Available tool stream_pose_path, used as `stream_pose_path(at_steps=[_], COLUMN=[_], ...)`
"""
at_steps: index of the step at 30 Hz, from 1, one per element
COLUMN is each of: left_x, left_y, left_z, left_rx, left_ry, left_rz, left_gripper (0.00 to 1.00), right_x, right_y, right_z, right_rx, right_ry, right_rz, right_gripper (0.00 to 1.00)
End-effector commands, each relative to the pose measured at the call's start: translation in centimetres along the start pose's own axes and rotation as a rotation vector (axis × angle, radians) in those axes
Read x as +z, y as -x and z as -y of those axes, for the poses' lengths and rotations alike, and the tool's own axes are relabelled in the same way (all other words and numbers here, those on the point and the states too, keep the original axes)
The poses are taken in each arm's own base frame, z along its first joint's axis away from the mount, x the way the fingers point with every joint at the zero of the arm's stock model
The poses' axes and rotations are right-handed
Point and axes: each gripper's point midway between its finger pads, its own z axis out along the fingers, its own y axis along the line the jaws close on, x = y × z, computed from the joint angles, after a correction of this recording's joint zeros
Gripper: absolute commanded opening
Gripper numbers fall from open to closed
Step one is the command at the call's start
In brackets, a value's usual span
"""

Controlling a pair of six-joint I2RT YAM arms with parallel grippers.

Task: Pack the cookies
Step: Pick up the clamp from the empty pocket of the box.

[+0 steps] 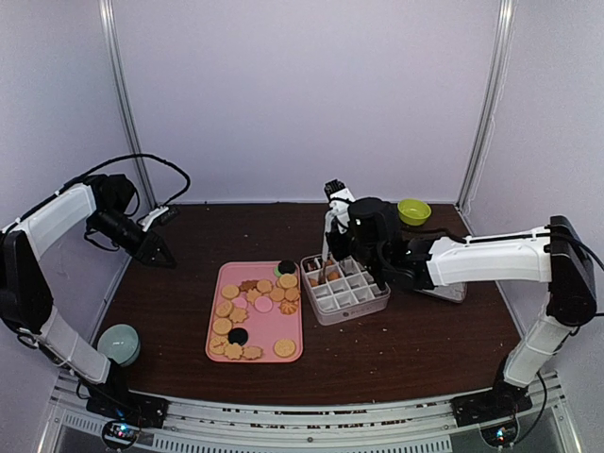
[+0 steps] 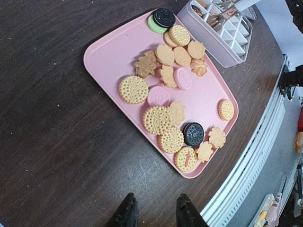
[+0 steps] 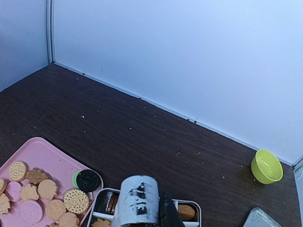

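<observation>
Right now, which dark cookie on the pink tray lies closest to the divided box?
The dark cookie at the far corner of the tray, overlapping a green cookie beside the box; the other dark cookie sits toward the near end.

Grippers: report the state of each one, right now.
Left gripper: open, holding nothing, near the pink tray.
Right gripper: shut, over the divided box; it grips a utensil by the handle.

The left arm [image 1: 57,217] is bent high on its own side, and the left gripper [image 2: 156,213] points downward with its jaws apart. The right arm [image 1: 481,260] stretches leftward, and the right gripper [image 1: 347,250] sits well above the table with its jaws closed.
</observation>
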Motion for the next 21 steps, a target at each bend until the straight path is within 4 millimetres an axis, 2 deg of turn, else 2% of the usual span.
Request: stream_pose_path(at_steps=[1, 10, 16, 21], left_x=[-0.8, -0.8, -0.8, -0.7], left_y=[0.5, 0.5, 0.5, 0.4], left_z=[-0.1, 0.0, 0.1, 0.1], left_rx=[0.026, 0.028, 0.022, 0.022], left_ry=[0.016, 0.014, 0.008, 0.008], left_rz=[0.012, 0.015, 0.015, 0.014], left_gripper=[0.3, 0.3, 0.29, 0.3], right_x=[-0.1, -1.1, -1.5, -2.4], right_y=[2.3, 3.6, 3.6, 4.7], right_z=[0.6, 1.2, 1.4, 2.0], right_rx=[0.01, 0.033, 0.059, 0.098], right_ry=[-0.024, -0.017, -0.012, -0.005], right_rz=[0.054, 0.081, 0.085, 0.105], right_gripper=[0.03, 0.0, 0.0, 0.0])
